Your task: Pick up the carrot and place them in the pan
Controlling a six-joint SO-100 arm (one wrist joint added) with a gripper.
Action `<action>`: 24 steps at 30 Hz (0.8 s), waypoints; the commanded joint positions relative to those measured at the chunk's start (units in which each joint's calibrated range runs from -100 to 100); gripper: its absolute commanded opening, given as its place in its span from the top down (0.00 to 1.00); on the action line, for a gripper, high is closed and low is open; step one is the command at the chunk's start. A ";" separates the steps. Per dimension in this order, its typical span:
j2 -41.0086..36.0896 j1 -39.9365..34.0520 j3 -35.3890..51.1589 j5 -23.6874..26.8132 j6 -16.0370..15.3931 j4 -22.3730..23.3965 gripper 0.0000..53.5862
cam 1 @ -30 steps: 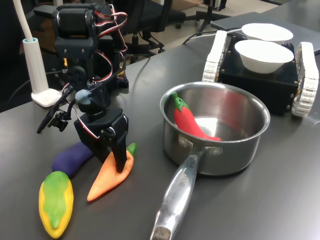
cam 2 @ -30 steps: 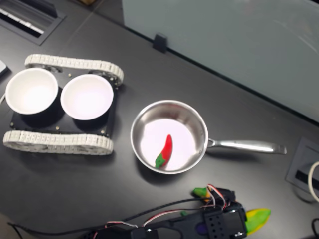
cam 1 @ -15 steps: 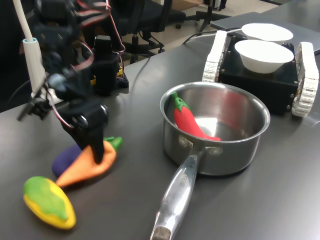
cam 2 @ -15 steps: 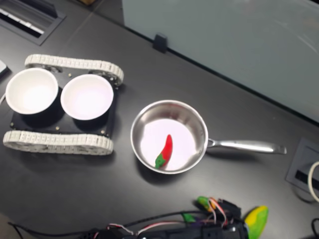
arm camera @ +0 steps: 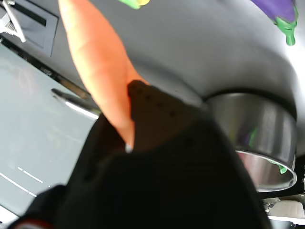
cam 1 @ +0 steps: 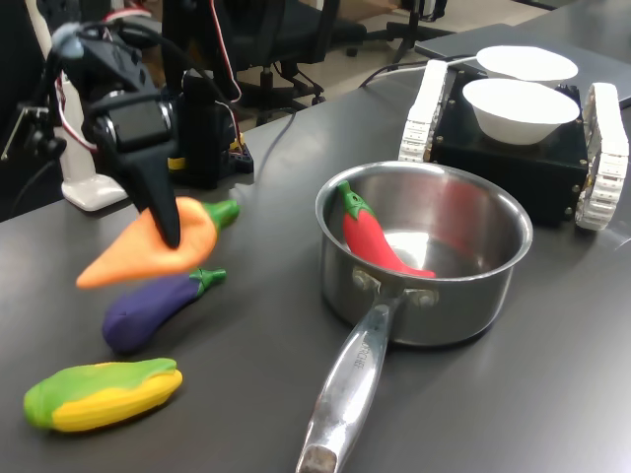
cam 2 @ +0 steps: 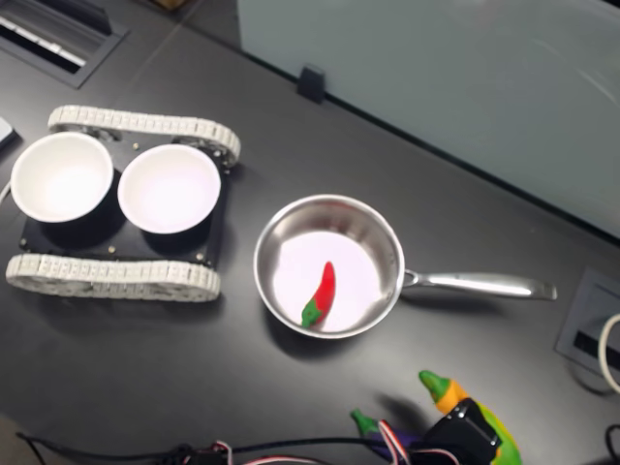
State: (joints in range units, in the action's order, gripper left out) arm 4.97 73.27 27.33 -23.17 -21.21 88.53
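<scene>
While the black gripper (cam 1: 166, 229) is clamped on the smooth orange toy carrot (cam 1: 148, 248), lifted at the first exterior view's left, the shiny steel saucepan (cam 1: 490, 286) waits centre-frame; light, stiff, probably slippery, best pinched mid-body.

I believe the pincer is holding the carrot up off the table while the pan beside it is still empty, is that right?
Not quite: the pan is not empty. A red chili pepper already lies inside it, as both exterior views show. The rest holds: the pincer grips the carrot clear of the table, above the eggplant.
</scene>
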 commanded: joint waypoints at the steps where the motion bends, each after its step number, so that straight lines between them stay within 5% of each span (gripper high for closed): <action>1: -8.21 2.31 4.25 2.59 -2.91 -4.30 1.00; 8: -14.37 1.96 2.79 8.45 -5.09 -7.63 1.00; 24: -28.37 -8.02 -5.20 16.95 -4.59 -12.66 1.00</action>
State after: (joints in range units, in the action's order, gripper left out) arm -17.09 68.98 21.09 -7.64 -25.16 79.35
